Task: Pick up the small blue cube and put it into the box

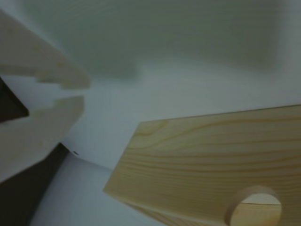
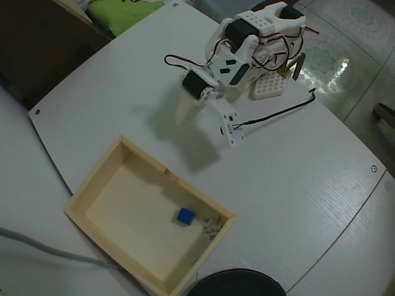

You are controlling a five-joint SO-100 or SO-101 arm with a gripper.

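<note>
The small blue cube [image 2: 184,216] lies inside the box [image 2: 92,176], on its floor near the right-hand wall in the overhead view. The box is a shallow pale wood tray at the lower left of the table. My gripper [image 2: 181,120] hangs above the bare table, up and to the right of the box, well apart from the cube. In the wrist view my gripper [image 1: 83,92] enters blurred from the left, its pale fingers [image 1: 51,66] nearly together with nothing between them. The box's outer wall [image 1: 211,150] with its round notch fills the lower right there. The cube is hidden in the wrist view.
A small white perforated block [image 2: 266,86] sits by the arm's base, with a black cable [image 2: 278,114] trailing across the table. A dark round object [image 2: 237,283] lies at the bottom edge. A grey cable [image 2: 37,243] runs at the lower left.
</note>
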